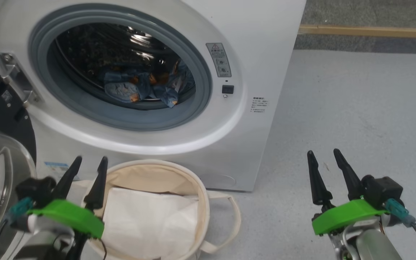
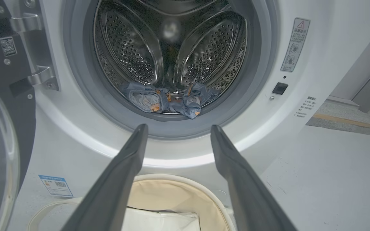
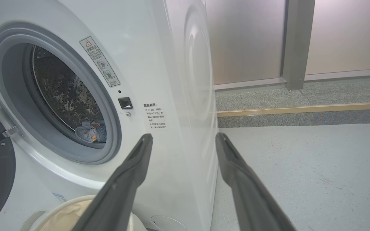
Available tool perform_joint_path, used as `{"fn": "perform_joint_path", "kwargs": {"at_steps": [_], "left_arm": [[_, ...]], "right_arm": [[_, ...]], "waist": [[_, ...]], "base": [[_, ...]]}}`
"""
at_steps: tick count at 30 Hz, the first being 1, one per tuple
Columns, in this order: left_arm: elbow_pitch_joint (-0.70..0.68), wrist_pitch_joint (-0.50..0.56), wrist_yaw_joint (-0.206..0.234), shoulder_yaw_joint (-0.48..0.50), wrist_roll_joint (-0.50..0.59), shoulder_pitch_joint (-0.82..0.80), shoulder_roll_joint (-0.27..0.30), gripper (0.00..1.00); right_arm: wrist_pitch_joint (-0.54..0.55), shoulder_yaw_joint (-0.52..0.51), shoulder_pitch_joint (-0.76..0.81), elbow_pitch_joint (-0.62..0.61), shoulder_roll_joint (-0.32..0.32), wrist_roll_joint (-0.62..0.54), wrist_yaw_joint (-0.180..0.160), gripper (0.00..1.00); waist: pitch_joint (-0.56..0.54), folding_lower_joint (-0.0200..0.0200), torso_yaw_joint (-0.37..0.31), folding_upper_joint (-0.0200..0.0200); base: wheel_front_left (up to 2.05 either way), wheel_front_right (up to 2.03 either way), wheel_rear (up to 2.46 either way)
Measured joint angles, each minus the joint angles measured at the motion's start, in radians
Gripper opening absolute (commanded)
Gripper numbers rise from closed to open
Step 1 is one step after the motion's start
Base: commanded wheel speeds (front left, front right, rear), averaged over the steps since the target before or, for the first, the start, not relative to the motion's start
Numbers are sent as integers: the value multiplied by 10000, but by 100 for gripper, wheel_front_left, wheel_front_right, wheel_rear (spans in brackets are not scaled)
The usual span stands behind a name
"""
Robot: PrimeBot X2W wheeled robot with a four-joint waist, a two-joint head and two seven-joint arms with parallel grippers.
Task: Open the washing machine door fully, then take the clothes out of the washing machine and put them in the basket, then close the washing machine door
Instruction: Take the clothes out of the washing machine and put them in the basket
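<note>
Clothes (image 1: 146, 88) deep in drum (image 1: 96, 47), upper centre. Left hand (image 1: 91, 159), right hand (image 1: 323, 151) spread, empty. Risk: garment snags seal (image 1: 139, 120), misses basket (image 1: 150, 178).

Left claw (image 1: 90, 161) and right claw (image 1: 323, 154) — both spread wide, empty.

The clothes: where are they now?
In the head view the clothes lie low inside the washing machine, left of centre; the basket stands below its mouth.

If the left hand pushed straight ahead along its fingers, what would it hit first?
The left hand would probably meet the grey rubber ring at the bottom of the washing machine mouth, clothes just beyond; depth is unclear.
</note>
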Motion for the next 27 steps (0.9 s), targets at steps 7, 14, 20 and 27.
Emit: {"fn": "perform_joint_path", "kwargs": {"at_steps": [7, 14, 20, 27], "left_arm": [[1020, 372, 50, -610, 616, -1485, -364, 100], [2796, 679, 257, -1126, 1432, -3979, -880, 100], [4502, 876, 412, -1476, 2094, -5962, -1172, 100], [6318, 886, 828, -1657, 2637, -8276, -1423, 100]], "right_arm": [[0, 12, -287, -111, 0, 0, 0, 100], [0, -13, -746, -445, 0, -2, 0, 100], [0, -107, -1184, -740, 0, -6, 0, 100], [0, -236, -1607, -1114, 0, -88, 0, 100]], "waist": [[446, 0, -70, 0], [1388, 0, -172, 0], [2287, 1, -269, 0], [3351, 1, -319, 0]], "base": [[0, 0, 0], [0, 0, 0], [0, 0, 0], [0, 0, 0]]}}
